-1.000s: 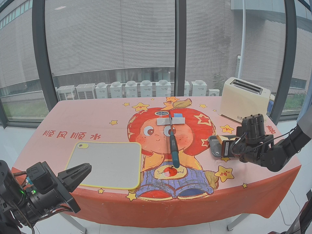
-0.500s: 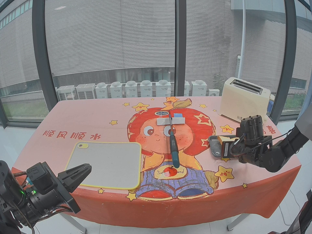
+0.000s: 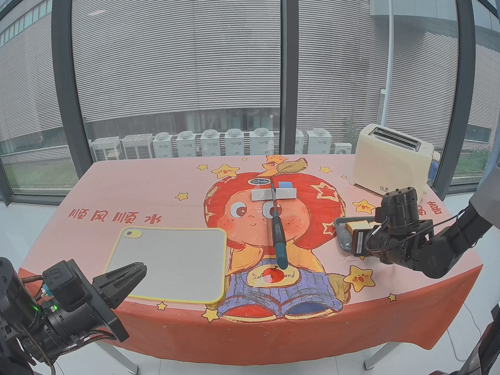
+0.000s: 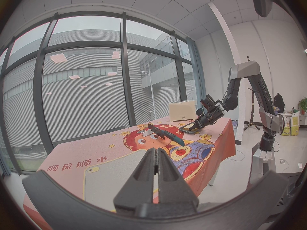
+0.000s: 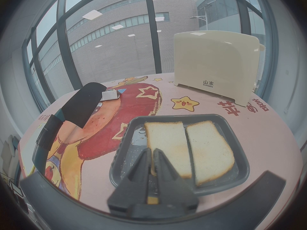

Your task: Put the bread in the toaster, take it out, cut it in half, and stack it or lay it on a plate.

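Note:
Two slices of bread [image 5: 188, 147] lie side by side in a dark grey tray [image 5: 236, 176] near the table's right front edge, also seen as bread [image 3: 359, 226] in tray [image 3: 341, 235]. My right gripper [image 5: 153, 151] is shut, low over the tray, with its tips at the near edge of one slice; from the head it shows as the right gripper [image 3: 357, 239]. The cream toaster [image 3: 390, 160] stands behind the tray with its slots empty. My left gripper [image 3: 139, 270] is shut and held off the table's front left corner, at the edge of the cutting board [image 3: 172, 264].
A knife [image 3: 278, 235] with a blue handle lies at the table's middle, blade pointing away; its blade [image 5: 83, 103] is well left of the tray. A small grey block [image 3: 273, 194] lies under the blade tip. Windows stand behind the table.
My right arm has shifted a little left and lower, bringing its gripper closer over the tray. The left arm has kept still.

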You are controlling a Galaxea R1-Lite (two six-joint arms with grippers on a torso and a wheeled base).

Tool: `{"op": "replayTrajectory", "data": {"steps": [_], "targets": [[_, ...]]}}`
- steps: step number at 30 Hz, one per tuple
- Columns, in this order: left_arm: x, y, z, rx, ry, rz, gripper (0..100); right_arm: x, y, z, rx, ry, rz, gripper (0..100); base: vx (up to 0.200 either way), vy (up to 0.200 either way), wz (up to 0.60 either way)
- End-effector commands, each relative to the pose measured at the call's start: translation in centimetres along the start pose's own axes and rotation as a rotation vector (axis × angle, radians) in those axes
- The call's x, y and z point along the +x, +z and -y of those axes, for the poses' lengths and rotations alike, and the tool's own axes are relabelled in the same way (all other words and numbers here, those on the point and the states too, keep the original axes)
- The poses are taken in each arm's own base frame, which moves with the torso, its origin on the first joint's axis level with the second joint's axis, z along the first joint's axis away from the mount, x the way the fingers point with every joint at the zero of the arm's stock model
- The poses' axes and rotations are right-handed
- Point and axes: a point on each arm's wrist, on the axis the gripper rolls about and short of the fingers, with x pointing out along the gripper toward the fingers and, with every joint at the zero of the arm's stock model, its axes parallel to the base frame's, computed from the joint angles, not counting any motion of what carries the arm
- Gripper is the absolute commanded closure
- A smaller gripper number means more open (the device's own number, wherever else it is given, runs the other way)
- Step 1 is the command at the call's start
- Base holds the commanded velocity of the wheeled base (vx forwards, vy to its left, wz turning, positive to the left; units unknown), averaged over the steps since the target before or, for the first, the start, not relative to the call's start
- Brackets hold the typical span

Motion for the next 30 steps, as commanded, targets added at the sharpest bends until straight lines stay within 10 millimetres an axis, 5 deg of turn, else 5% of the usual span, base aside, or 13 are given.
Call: {"op": "replayTrajectory", "data": {"steps": [1,30], "targets": [[0.0,0.1,0.0,0.000,0.001,0.003,100,0.1,0.0,0.1,0.002,-0.002,0.001,0,0.000,0.000,0.00],[0.0,0.0,0.0,0.000,0.000,0.000,100,-1.0,0.9,-0.2,0.010,0.017,0.041,0,0.000,0.000,0.00]]}}
